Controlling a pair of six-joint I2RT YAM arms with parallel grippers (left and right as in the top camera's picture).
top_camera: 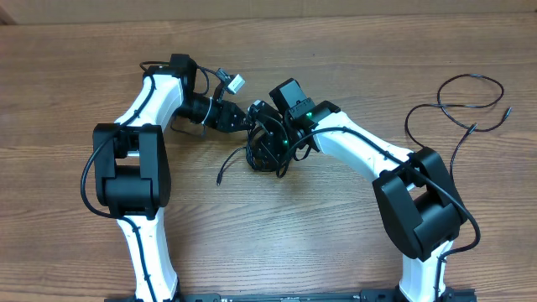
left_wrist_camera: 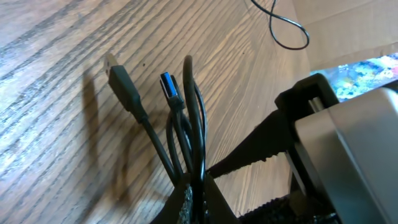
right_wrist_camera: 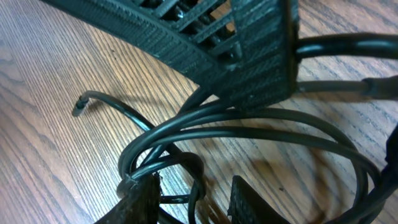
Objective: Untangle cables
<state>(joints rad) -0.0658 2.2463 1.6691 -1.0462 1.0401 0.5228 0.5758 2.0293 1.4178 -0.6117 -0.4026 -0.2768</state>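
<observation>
Several thin black cables (top_camera: 267, 153), looped together, perhaps knotted, one blue-tipped plug (left_wrist_camera: 168, 84)

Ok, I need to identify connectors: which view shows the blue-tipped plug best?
Left wrist: the blue-tipped plug shows sharp and close. Overhead is too small to pick it out; right wrist shows only cable loops.

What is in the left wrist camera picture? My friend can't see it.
The left gripper is shut on a bunch of thin black cables that reach out over a brown wooden table. One cable ends in a silvery plug, another in a blue-tipped plug.
</observation>
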